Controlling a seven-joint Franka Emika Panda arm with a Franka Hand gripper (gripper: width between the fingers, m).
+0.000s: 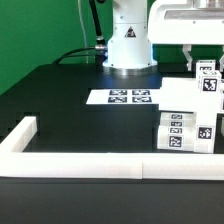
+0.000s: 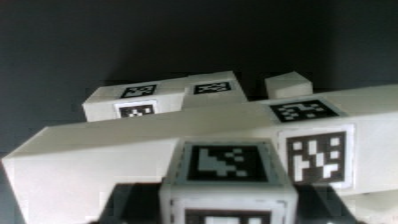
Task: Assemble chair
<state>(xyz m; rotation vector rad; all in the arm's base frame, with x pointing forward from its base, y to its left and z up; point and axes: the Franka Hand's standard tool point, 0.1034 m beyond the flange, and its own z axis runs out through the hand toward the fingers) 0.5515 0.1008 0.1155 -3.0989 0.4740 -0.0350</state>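
Green backdrop behind everything, and a black surface (image 1: pixel 60 100) with a long white border wall (image 1: pixel 90 158) running along its near edge and turning a corner at the exterior view's left. Robot base (image 1: pixel 128 45) sits at the back. Well off to one side of the end effector, toward the exterior view's left, the marker board (image 1: pixel 128 97) lies flat on the surface with its four tags facing up. The end effector (image 1: pixel 205 70) hangs down at the exterior view's right, right over the heap of white chair parts (image 1: pixel 190 115), which are all bunched together directly under and around it, stacked up against the border wall. Each part has black-and-white square tags on it. A small tagged block (image 1: pixel 208 80) sits at the top of the heap right at the end effector's tips. In the wrist view that same kind of small tagged block (image 2: pixel 226 170) sits right between the dark fingers (image 2: pixel 128 205), with a long white piece (image 2: pixel 160 140) lying just beyond it and another tagged piece (image 2: pixel 169 98) farther out. Fingers look pulled in close on that block, touching or nearly so, but honestly I can't tell whether it's actually gripped or they're just beside it.
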